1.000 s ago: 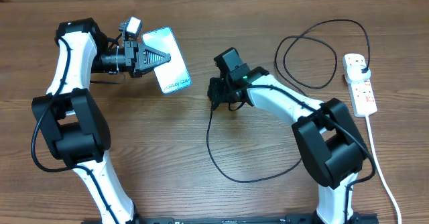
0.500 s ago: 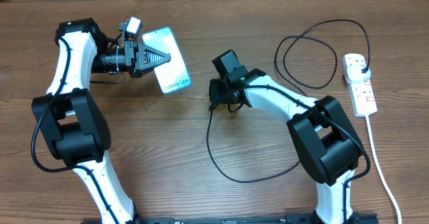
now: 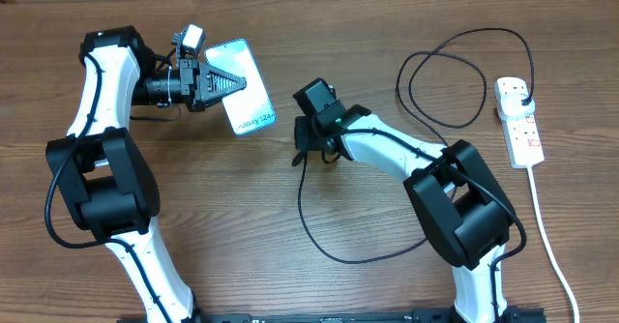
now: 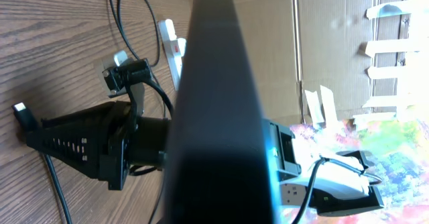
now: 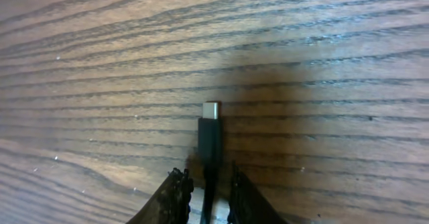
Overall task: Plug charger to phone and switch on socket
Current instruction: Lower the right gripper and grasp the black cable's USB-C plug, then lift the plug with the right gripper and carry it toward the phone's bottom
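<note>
Left end effector (image 3: 235, 83) clamped on the phone (image 3: 253, 108), near the far edge of the table (image 3: 242, 255), left of centre, screen facing the overhead camera. Right end effector (image 5: 206, 176) low over mid-table, fingers (image 5: 175, 196) set close either side of the charger (image 5: 210, 133) cable just behind its small tip; can't tell if they actually pinch it. Cable loops toward the near edge, then back to the socket (image 3: 522, 130) by the right edge, white plug in its far outlet. White cord (image 3: 549, 246) runs toward the near edge.
</note>
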You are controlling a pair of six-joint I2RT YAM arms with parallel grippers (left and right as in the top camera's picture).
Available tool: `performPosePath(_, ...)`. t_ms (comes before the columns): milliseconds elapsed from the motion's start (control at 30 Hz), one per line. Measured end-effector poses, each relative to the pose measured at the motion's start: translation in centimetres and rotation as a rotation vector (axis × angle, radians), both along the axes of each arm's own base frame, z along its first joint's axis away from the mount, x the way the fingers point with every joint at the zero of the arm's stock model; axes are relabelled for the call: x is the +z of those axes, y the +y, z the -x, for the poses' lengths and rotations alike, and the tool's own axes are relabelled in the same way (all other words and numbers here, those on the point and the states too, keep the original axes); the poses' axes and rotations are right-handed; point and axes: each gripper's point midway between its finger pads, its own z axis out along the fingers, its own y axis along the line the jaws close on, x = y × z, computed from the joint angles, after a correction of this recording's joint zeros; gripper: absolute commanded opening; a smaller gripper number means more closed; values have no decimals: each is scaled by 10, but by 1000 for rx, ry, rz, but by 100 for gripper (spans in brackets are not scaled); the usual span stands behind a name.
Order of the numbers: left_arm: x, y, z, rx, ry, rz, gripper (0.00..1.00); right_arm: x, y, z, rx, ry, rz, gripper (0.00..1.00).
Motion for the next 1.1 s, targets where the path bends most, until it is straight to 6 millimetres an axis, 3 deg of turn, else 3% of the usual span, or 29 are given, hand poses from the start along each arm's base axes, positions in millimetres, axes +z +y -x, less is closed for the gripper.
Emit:
performPosePath(167, 0, 0, 0, 0, 0, 0, 4, -2, -9, 3, -73, 19, 41, 4)
performPosePath(433, 0, 0, 0, 0, 0, 0, 4, -3, -16, 10, -116, 93, 26, 4)
performPosePath(700, 0, 0, 0, 0, 0, 0, 4, -2, -34, 2, -137, 226, -132, 4)
performPosePath(867, 0, 0, 0, 0, 0, 0, 4, 5, -37, -2, -60, 252, -222, 4)
performPosePath(967, 0, 0, 0, 0, 0, 0, 4, 16, -30, 2, 18, 244, -255, 4)
performPosePath(1100, 0, 0, 0, 0, 0, 0, 4, 56, -24, 7, 96, 185, -295, 4)
